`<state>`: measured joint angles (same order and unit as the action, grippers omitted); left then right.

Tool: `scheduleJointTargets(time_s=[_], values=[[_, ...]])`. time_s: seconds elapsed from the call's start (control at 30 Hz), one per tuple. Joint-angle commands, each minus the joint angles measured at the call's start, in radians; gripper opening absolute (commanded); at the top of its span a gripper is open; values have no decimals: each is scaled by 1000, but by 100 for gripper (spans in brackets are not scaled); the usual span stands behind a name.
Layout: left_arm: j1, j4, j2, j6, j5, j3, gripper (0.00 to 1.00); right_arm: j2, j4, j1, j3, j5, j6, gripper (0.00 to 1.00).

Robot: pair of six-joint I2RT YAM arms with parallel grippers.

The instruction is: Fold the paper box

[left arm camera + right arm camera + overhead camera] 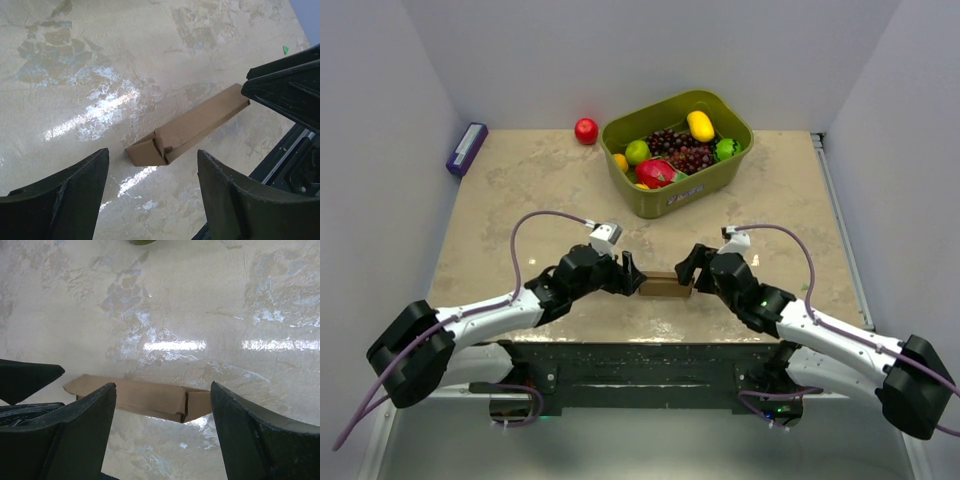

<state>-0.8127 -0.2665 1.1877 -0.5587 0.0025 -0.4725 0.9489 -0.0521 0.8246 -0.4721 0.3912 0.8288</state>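
A small purple box (pixel 467 148) lies at the ten o'clock corner of the bench (pixel 520 200), against the left wall. The left claw (pixel 632 278) sits low over the near edge, at about six o'clock, and points toward three o'clock. In its wrist view the two fingers (pixel 75 190) are spread wide with nothing between them. A red apple (pixel 586 131) rests at about eleven o'clock, near the back wall. The paper box (pixel 666 287) lies flat on the bench at six o'clock, between the two claws, a long narrow brown shape running from nine to three o'clock. The left wrist view shows its near end (pixel 187 125) just past the fingertips, with the end flaps folded in but still gaping a little. A green bin (pixel 700 190) of fruit stands at one o'clock, well apart from the paper box. The right claw (pixel 688 272) faces nine o'clock at the paper box's other end, with its fingers (pixel 75 430) also held wide apart and clasping nothing. The left claw does not touch the cardboard; whether the right claw touches it cannot be told.
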Motion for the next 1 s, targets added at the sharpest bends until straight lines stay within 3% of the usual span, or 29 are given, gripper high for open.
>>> scheduleJointTargets(time_s=[0.0,0.2,0.77,0.97], values=[[15,-40,22,-43,30,3,72,17,26,2,10,-14,23,78],[20,-68,9,-55,19,5,65,39,40,2,16,-23,29,77],[32,-79,79,-60,19,-60,60,50,27,1,33,-2,52,69],[32,-88,96,-61,63,-46,50,60,40,2,46,-21,66,63]])
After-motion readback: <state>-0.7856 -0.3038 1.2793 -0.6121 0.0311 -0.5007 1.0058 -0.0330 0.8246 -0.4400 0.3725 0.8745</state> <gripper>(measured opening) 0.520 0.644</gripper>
